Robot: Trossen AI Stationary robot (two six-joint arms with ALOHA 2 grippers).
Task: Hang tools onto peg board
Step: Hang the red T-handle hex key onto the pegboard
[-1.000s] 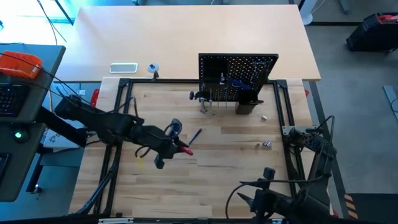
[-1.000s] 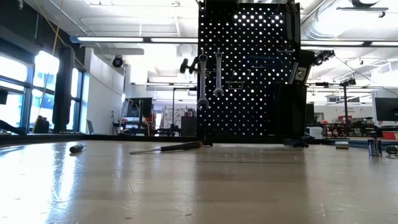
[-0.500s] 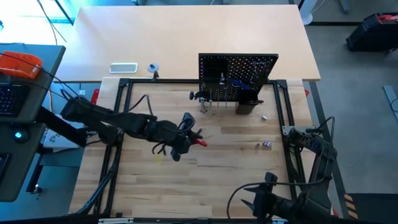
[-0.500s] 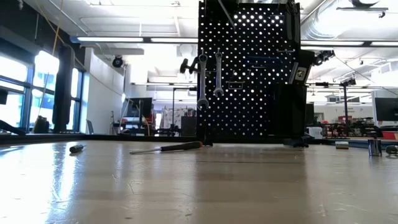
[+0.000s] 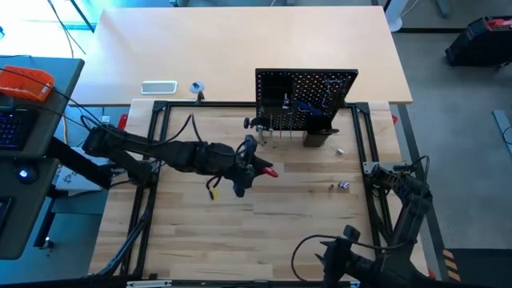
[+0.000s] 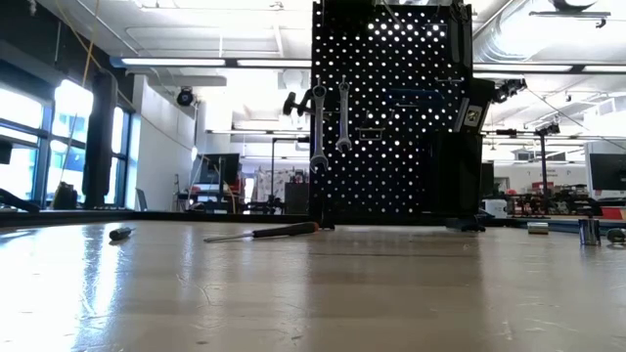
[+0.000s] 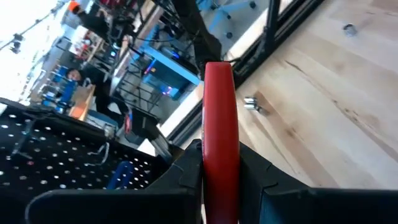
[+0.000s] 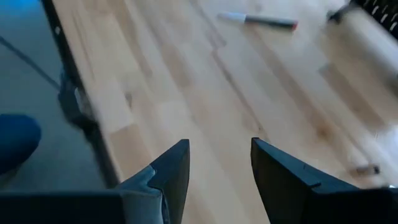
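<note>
Left gripper (image 5: pixel 260 169) pinching the red-handled screwdriver (image 7: pixel 219 124), just near of the peg board (image 5: pixel 306 90) | two wrenches (image 6: pixel 331 125) hanging – loose bits (image 5: pixel 344 185) remaining | right gripper (image 8: pixel 214 168) spread, waiting near-right.

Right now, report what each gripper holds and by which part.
The left gripper holds a red-handled tool, clamped on the handle, near the peg board. The right gripper is open and holds nothing.

Behind your bench (image 5: pixel 304 216) stands a pale desk (image 5: pixel 248 48); grey floor (image 5: pixel 456 88) lies right, with tall windows (image 6: pixel 29 147) and ceiling striplights (image 6: pixel 205 63) beyond.
</note>
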